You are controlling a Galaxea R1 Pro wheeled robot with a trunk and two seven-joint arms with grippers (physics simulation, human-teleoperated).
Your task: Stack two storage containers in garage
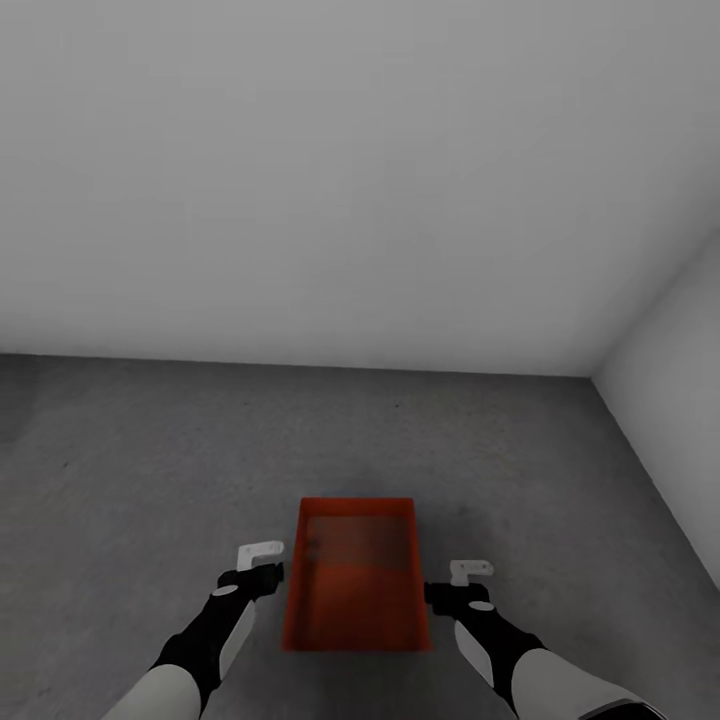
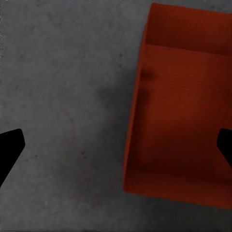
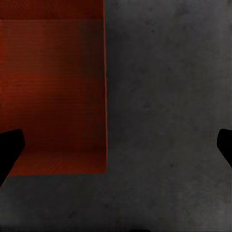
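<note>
A red-orange storage container [image 1: 355, 580] sits lidless on the dark concrete floor [image 1: 150, 460] of the garage, directly in front of me. My left gripper [image 1: 262, 560] hovers at its left long wall and my right gripper [image 1: 470, 573] at its right long wall. Both are open and hold nothing. In the left wrist view the container [image 2: 183, 111] lies under one black fingertip [image 2: 225, 145], the other being over bare floor. The right wrist view has the container [image 3: 53, 92] beside open floor, with the right gripper [image 3: 116, 147] spread wide over its wall.
A plain white-grey wall [image 1: 350, 180] runs across ahead, meeting a side wall [image 1: 680, 430] in a corner at the right. Mottled concrete stretches around the container on all sides.
</note>
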